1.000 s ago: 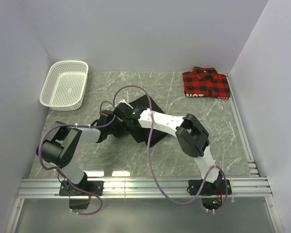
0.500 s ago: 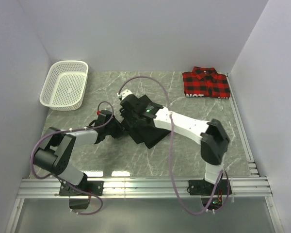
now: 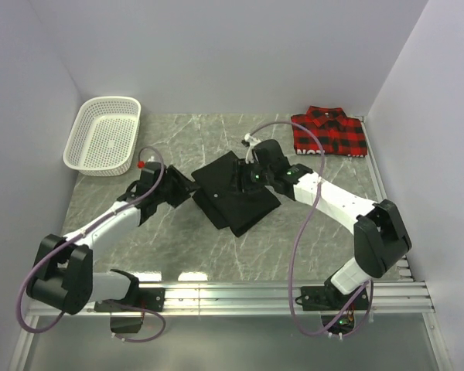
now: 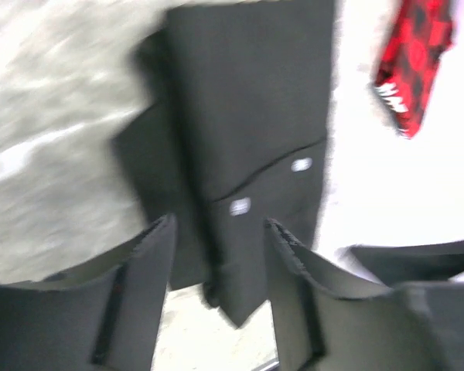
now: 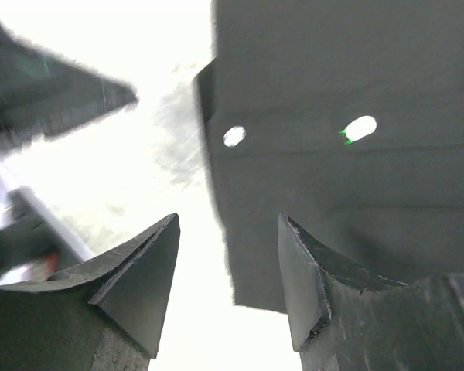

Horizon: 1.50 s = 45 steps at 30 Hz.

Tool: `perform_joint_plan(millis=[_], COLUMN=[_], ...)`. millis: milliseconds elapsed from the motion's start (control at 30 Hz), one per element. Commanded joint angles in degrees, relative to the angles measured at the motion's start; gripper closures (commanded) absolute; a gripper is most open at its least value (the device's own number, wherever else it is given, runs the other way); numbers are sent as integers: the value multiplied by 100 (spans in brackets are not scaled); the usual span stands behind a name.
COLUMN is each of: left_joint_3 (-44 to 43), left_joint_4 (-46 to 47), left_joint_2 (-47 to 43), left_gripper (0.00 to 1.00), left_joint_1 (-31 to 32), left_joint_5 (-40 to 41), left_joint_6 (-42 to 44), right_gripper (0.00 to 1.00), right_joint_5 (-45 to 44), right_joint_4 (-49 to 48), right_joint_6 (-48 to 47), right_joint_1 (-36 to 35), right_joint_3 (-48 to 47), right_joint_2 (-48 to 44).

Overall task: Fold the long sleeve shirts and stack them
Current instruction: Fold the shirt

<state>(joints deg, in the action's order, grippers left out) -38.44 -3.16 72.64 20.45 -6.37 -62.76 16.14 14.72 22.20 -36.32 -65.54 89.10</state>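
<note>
Just one black shirt point(image 3: 233, 195); one plaid shirt point(image 3: 330, 133)

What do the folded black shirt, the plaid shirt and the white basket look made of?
Folded black shirt: matte cloth, lying in soft flat folds, pale buttons. Red-and-black plaid shirt: cloth, printed or woven checks, can't tell which. White mesh basket: probably rigid plastic, evenly perforated walls.

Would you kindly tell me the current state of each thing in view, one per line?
black shirt: folded, lying flat mid-table, not gripped.
plaid shirt: folded, at the far right corner, nothing stacked on it.
basket: upright, empty.
left gripper: open, over the black shirt's edge.
right gripper: open, over the black shirt's edge.
</note>
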Motion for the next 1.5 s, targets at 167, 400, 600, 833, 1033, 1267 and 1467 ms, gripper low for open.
perform_joint_plan(millis=[167, 400, 600, 833, 1033, 1267, 1467], left_joint_3=[-2027, -2178, -1712, -1536, -1597, -1711, -1755], left_joint_4=[-291, 270, 956, 1115, 1072, 817, 799], left_joint_2=[1181, 2445, 3150, 3616, 3626, 3327, 3397], left_gripper=[71, 85, 89, 91, 89, 87, 87], left_joint_1=[-6, -14, -85, -225, -252, -243, -243], left_joint_5=[-549, -1077, -989, -866, -866, -716, -734], left_joint_6=[599, 415, 194, 168, 317, 590, 581], right_gripper=[41, 43, 43, 44, 44, 45, 45], right_joint_5=[2103, 2508, 2850, 2983, 3000, 3132, 3553], right_joint_4=[-979, -1463, -1595, -1683, -1516, -963, -909], right_joint_6=[917, 1261, 1314, 1340, 1069, 699, 558], right_joint_1=[2, 2, 10, 46, 142, 843, 1591], right_joint_3=[278, 664, 911, 1307, 1193, 850, 507], right_joint_2=[230, 871, 1609, 1786, 1515, 592, 783])
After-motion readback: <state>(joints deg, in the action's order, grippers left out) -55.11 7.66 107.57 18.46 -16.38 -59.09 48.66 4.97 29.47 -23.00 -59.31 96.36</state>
